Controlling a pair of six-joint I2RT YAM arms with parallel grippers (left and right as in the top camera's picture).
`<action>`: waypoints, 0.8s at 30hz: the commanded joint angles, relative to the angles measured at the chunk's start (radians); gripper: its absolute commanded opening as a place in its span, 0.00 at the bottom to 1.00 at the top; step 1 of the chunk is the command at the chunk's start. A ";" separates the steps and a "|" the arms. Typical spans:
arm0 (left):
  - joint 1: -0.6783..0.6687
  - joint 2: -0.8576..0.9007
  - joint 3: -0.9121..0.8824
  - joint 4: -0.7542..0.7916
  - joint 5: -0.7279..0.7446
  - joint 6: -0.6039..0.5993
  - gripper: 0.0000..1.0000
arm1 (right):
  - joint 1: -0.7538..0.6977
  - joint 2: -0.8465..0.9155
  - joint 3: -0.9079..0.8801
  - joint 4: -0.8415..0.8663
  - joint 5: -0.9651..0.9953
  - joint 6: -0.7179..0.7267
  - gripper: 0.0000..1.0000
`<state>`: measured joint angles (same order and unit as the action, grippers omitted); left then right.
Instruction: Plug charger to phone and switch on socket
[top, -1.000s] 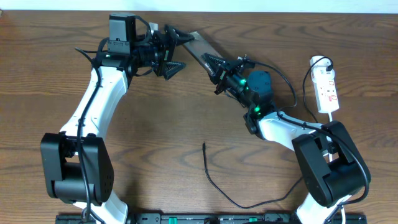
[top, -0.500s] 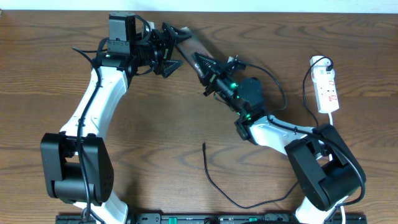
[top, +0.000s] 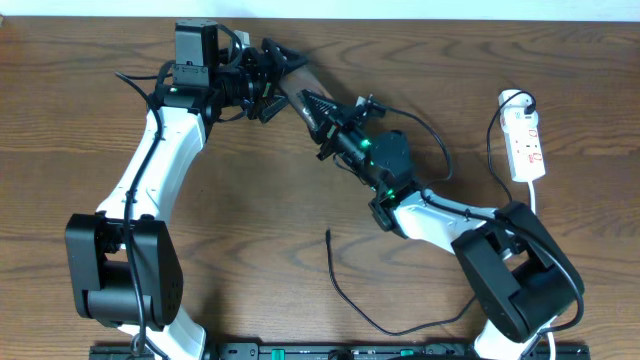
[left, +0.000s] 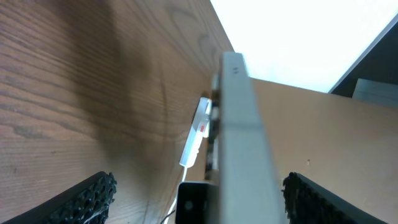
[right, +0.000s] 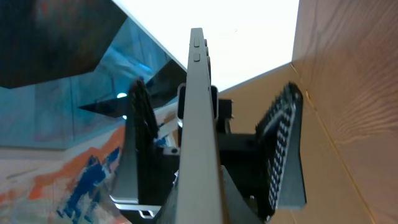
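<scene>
Toward the far side of the surface, the phone (top: 300, 82) was between my two hands: a dark grey-brown slab from above, a thin grey edge with small side buttons up close. My right hand (top: 314, 104) pinched one end, and my left hand (top: 274, 80) stood spread around the other, with gaps on both sides.

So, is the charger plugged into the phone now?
No, unplugged: the charger's connector tip lies loose on the table, well apart from the phone.
</scene>
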<state>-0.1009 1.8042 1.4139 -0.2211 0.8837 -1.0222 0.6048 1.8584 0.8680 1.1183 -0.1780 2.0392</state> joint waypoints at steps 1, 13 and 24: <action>0.003 -0.027 0.012 -0.001 -0.006 0.035 0.86 | 0.021 -0.005 0.011 0.014 0.032 0.010 0.02; 0.003 -0.027 0.012 -0.001 -0.040 0.035 0.66 | 0.032 -0.005 0.011 0.012 0.037 0.010 0.02; 0.003 -0.026 0.012 -0.001 -0.119 0.042 0.64 | 0.044 -0.005 0.011 -0.011 0.033 0.010 0.01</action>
<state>-0.1009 1.8042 1.4136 -0.2234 0.8009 -0.9958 0.6384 1.8584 0.8680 1.0901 -0.1593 2.0418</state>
